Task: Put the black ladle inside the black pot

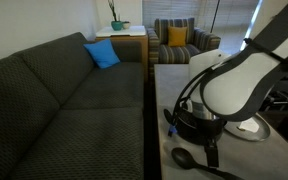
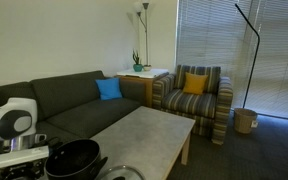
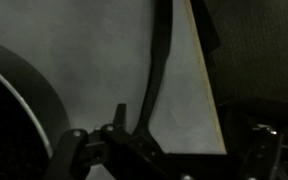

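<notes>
Pincer (image 3: 171,148) spread wide over ladle (image 3: 160,70) handle, ladle lying on desk (image 3: 94,60); pot (image 3: 19,110) just beside.

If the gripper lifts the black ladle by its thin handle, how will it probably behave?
The black ladle looks like matte plastic, so it is probably light and fairly stiff. Held by its long narrow handle, it may pivot in the grip, bowl end dipping. Lying flat, it seems unlikely to roll.

A blue cushion (image 1: 102,54) lies on the dark sofa (image 1: 64,95), a yellow cushion (image 2: 194,83) in the striped armchair (image 2: 212,105).
</notes>
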You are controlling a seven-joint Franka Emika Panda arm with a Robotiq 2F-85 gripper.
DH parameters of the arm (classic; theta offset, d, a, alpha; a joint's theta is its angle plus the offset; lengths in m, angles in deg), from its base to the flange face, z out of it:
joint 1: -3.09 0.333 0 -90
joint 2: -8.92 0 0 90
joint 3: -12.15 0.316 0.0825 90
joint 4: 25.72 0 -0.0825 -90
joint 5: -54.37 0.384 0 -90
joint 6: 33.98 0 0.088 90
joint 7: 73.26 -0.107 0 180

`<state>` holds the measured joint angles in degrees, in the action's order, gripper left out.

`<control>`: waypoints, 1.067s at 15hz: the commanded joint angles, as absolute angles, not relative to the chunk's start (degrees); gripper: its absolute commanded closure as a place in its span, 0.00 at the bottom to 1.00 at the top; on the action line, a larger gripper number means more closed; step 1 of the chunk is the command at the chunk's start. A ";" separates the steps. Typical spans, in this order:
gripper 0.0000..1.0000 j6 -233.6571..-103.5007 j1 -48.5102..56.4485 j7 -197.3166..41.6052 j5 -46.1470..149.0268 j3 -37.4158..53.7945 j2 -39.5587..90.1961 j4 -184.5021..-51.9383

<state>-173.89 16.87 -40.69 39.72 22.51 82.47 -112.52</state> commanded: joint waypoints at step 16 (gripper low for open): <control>0.00 -166.60 11.49 -24.62 36.11 22.25 88.03 -102.78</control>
<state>-167.95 11.45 -25.31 34.84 21.50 86.61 -104.79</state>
